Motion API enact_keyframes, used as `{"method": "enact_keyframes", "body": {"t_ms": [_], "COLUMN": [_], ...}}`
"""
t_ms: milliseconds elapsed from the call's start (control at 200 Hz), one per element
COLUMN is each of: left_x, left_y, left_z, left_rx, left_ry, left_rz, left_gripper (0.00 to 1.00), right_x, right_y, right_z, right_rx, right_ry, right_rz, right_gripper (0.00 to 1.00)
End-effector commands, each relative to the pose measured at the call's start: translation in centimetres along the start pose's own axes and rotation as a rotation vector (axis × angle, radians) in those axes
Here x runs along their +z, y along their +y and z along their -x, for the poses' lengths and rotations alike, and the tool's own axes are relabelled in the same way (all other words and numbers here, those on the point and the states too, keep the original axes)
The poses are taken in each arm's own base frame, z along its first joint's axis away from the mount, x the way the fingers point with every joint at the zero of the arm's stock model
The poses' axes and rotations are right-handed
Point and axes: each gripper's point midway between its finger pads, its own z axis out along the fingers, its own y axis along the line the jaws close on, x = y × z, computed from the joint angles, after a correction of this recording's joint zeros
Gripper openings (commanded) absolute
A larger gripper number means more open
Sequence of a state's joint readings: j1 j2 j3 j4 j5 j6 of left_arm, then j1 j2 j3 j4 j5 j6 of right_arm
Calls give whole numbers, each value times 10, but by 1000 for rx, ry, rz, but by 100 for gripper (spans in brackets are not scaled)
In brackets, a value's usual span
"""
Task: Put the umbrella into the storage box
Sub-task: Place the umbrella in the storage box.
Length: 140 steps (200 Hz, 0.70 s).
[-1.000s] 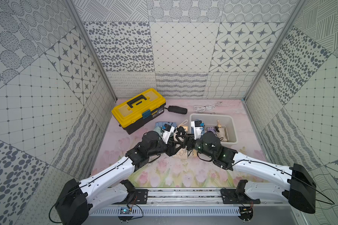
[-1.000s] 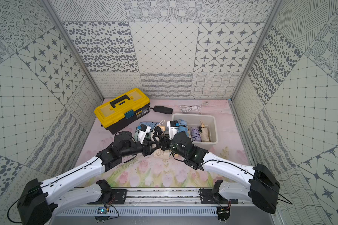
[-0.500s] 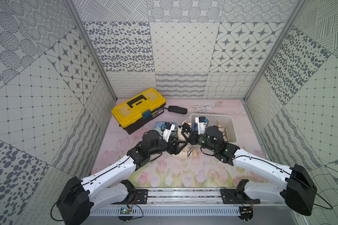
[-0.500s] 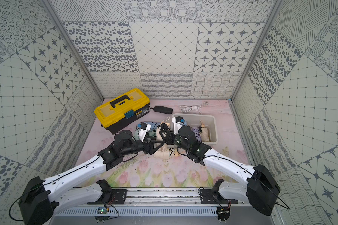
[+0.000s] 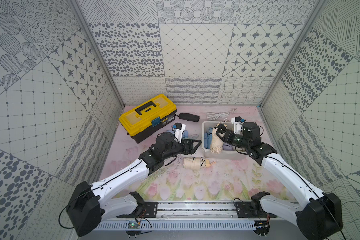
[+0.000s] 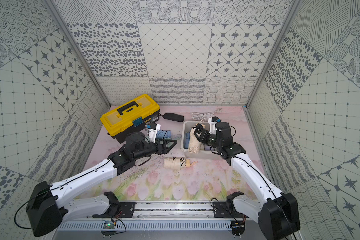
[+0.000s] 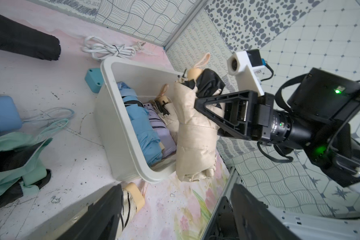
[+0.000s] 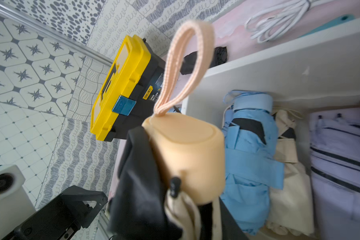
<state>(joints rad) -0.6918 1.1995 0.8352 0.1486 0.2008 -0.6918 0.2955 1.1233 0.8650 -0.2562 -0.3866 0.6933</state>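
The right end effector (image 5: 219, 133) is clamping a folded beige umbrella (image 7: 193, 141) near its handle end and holding it tilted over the white storage box (image 5: 227, 155), the peach handle and strap loop pointing up toward the far end. The umbrella's lower end is hanging at the box's near rim; whether it is touching the rim cannot be told. Inside the box, a blue umbrella (image 7: 141, 128), a lilac umbrella (image 7: 164, 133) and another beige one are lying side by side along its length. The left end effector (image 5: 195, 145) is hovering with its jaws spread wide and gripping nothing, above the floral counter (image 5: 175, 182) between the yellow toolbox (image 5: 147, 116) and the box. A beige umbrella with black stripes (image 5: 196, 162) is lying on the counter just in front of the box. Toward the back wall, a black bundle (image 5: 189, 117) and a coiled white cable (image 5: 218, 115) are resting on the counter.
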Motion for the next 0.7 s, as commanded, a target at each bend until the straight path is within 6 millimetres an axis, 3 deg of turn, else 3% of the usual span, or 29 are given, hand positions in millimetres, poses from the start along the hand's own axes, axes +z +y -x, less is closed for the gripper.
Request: {"method": "enact_keyframes", "body": {"t_ms": [0, 315, 545, 695], "left_x": [22, 63, 91, 110], "left_y": [20, 38, 53, 57], "left_z": [9, -8, -15, -17], "left_rx": [-167, -281, -257, -239], "left_ry": [9, 181, 247, 295], "left_rz": [138, 262, 318, 316], "left_gripper": [85, 78, 74, 64], "right_x": [-9, -9, 11, 28], "right_y": [7, -28, -52, -69], "right_z": [23, 66, 69, 62], "right_rx": [-31, -136, -199, -211], "right_ry": [-10, -40, 18, 74], "right_rz": [23, -169, -257, -281], "right_gripper": [35, 35, 34, 34]}}
